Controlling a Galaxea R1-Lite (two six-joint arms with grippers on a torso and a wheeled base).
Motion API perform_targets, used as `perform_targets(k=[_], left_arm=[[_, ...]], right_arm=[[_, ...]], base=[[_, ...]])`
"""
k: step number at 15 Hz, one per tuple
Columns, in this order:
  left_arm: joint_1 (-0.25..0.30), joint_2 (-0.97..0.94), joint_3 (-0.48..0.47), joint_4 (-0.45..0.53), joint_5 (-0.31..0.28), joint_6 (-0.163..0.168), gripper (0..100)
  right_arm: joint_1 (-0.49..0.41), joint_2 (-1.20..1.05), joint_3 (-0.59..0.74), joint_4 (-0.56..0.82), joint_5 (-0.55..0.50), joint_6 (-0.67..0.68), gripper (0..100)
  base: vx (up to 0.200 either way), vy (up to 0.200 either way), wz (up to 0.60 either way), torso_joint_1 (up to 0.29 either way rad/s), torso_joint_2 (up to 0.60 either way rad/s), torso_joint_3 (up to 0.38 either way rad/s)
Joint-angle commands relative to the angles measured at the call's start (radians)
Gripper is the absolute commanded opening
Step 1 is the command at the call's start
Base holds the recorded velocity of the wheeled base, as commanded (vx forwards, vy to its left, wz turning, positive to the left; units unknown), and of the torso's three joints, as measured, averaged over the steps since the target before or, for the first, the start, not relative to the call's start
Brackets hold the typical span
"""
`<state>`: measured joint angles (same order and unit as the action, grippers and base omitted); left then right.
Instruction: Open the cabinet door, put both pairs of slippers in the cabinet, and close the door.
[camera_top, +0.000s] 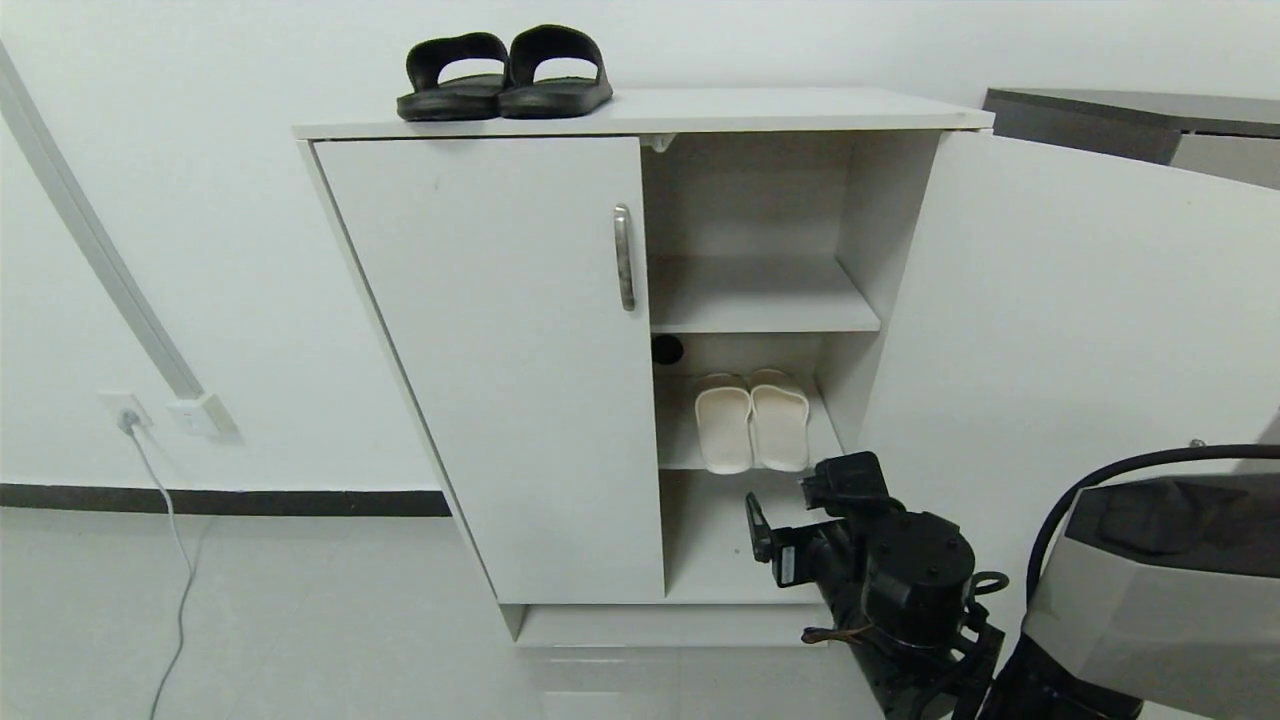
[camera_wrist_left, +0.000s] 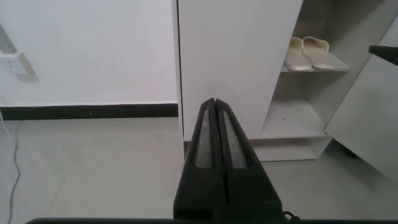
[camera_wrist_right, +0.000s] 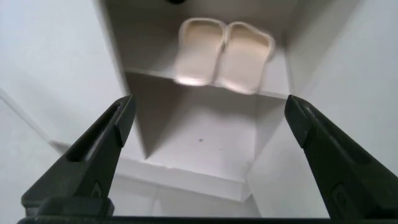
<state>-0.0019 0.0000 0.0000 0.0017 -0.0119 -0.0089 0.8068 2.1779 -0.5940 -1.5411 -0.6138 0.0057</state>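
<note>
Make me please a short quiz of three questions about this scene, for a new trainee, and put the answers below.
1. True or false: the white slippers lie on a shelf inside the cabinet.
2. Where are the black slippers? A: on the floor. B: on top of the cabinet. C: on the bottom board of the cabinet.
3. Fill in the gaps: the right gripper is ___ and the left gripper is ___.

Key: 1 true. 2 B. 3 open, shut.
</note>
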Motion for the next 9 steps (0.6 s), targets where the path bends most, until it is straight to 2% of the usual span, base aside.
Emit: perform_targets(k=[1,3,9], left_arm=[[0.0,0.002,0.0,0.0,0.0,0.0,0],[0.0,0.002,0.0,0.0,0.0,0.0,0],[0.0,0.002,0.0,0.0,0.0,-0.002,0]], right_arm=[[0.002,0.002,0.0,-0.001,0.0,0.0,100],[0.002,0.003,0.008,-0.011,0.003,0.0,100],[0.002,0.003,0.011,-0.011,0.003,0.0,100]], base=[[0.0,0.0,0.0,0.0,0.0,0.0],[0.0,0.0,0.0,0.0,0.0,0.0],[0.0,0.2,0.0,0.004,0.0,0.004]])
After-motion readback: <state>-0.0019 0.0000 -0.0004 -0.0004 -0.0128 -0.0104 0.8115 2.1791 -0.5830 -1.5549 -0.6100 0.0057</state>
